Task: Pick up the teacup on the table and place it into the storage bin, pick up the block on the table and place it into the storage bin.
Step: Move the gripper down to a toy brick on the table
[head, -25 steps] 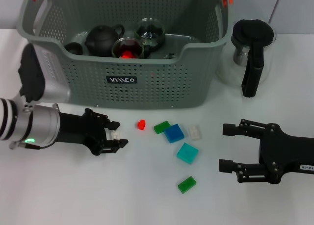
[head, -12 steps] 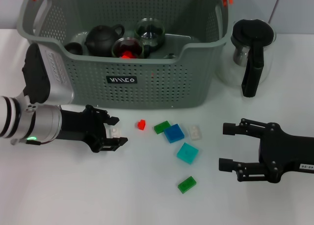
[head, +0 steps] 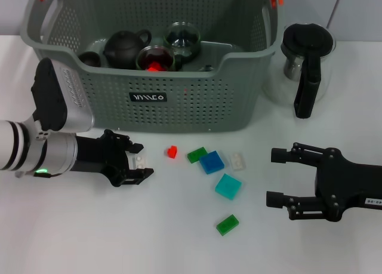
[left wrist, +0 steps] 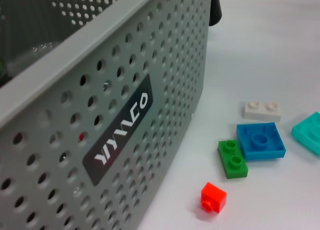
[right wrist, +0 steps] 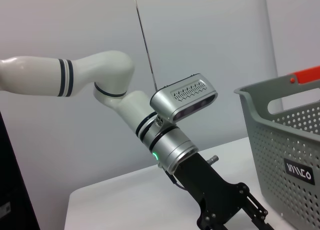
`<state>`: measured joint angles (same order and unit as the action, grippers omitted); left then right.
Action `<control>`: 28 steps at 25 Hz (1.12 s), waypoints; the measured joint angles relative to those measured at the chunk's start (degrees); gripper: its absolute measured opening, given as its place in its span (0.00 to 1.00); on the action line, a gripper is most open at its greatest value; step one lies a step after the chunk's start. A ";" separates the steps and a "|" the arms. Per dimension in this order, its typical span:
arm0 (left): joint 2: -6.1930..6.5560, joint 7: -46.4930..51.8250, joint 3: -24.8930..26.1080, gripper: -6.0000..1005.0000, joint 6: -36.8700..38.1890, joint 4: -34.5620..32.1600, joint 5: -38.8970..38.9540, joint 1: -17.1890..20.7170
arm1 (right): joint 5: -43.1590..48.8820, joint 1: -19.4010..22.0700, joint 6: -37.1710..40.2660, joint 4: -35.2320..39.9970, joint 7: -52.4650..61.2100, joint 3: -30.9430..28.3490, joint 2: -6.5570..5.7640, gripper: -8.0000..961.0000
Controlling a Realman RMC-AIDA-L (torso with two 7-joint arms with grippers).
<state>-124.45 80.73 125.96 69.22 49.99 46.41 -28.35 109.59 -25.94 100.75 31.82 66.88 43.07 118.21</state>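
The storage bin (head: 179, 101) stands at the back of the table, with a dark teapot (head: 125, 47) and glass teacups (head: 156, 58) inside. My left gripper (head: 141, 161) is in front of the bin's left half, low over the table, part open around a small white block (head: 139, 160). Loose blocks lie to its right: red (head: 172, 151), green (head: 197, 154), blue (head: 212, 162), white (head: 238, 161), teal (head: 228, 185) and another green (head: 227, 224). The left wrist view shows the bin wall (left wrist: 75, 89), the red block (left wrist: 213, 196) and the blue block (left wrist: 261, 140). My right gripper (head: 276, 177) is parked at the right, open and empty.
A glass kettle with a black handle (head: 305, 59) stands right of the bin. The right wrist view shows my left arm (right wrist: 175, 140) and the bin's corner (right wrist: 285, 140). White table stretches in front of the blocks.
My left gripper has opened wider around the white block and barely moved. The right arm has not moved.
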 joint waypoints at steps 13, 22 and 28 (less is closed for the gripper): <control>0.00 0.32 -1.45 0.55 -2.17 -0.69 -0.06 0.04 | 0.01 0.19 0.06 0.00 0.00 0.00 0.00 0.95; 0.00 0.56 -1.60 0.53 -2.34 -0.76 -0.07 0.16 | 0.07 0.19 0.06 0.00 0.00 0.00 0.00 0.95; 0.07 2.65 -1.60 0.52 -2.39 -0.78 -0.50 -0.03 | 0.10 0.19 0.06 0.00 0.00 0.00 0.00 0.95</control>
<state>-124.38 83.37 124.36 66.84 49.21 45.91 -28.38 109.69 -25.75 100.81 31.82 66.88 43.07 118.21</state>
